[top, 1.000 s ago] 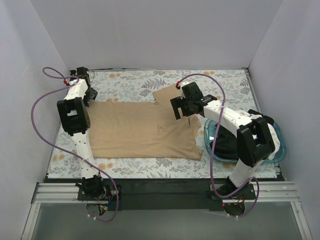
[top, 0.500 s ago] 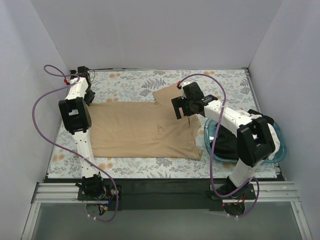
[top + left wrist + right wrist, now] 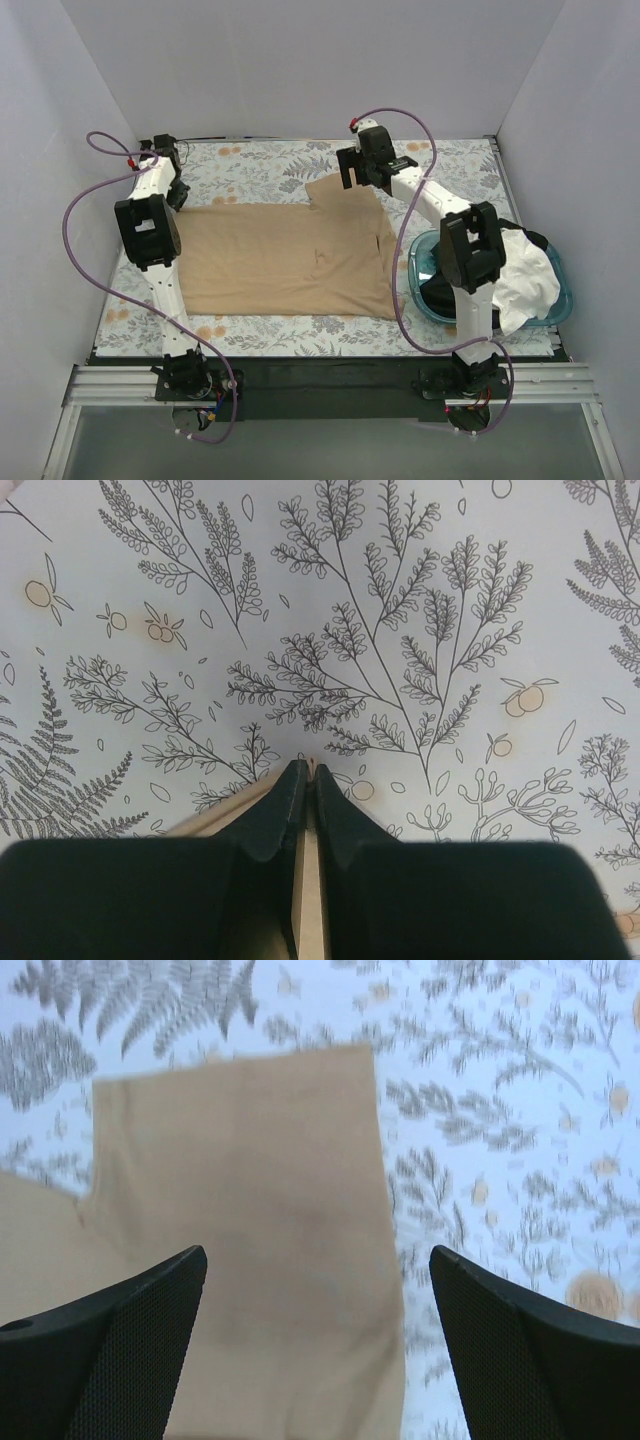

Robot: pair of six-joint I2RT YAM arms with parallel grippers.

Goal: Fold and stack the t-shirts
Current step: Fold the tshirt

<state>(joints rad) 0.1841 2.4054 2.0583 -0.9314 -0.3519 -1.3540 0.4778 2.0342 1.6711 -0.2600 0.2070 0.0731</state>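
A tan t-shirt [image 3: 290, 260] lies spread flat on the flower-printed table. My left gripper [image 3: 178, 198] is at the shirt's far left corner. In the left wrist view this gripper [image 3: 305, 772] is shut, with a thin fold of the tan cloth [image 3: 308, 900] pinched between its fingers. My right gripper [image 3: 352, 180] hovers open over the shirt's far sleeve [image 3: 340, 195]. In the right wrist view the sleeve [image 3: 250, 1210] lies flat under the wide-apart gripper [image 3: 318, 1255], which holds nothing. A white t-shirt [image 3: 520, 280] and a black t-shirt [image 3: 440, 295] lie bunched in the basin.
The teal round basin [image 3: 412, 268] stands at the right side of the table, next to the tan shirt's right edge. White walls close in the table on the left, far and right sides. Purple cables loop off both arms.
My left gripper has shut on the tan shirt's far left corner. My right arm has swung away from the basin towards the far edge and now hangs over the sleeve, uncovering the white shirt.
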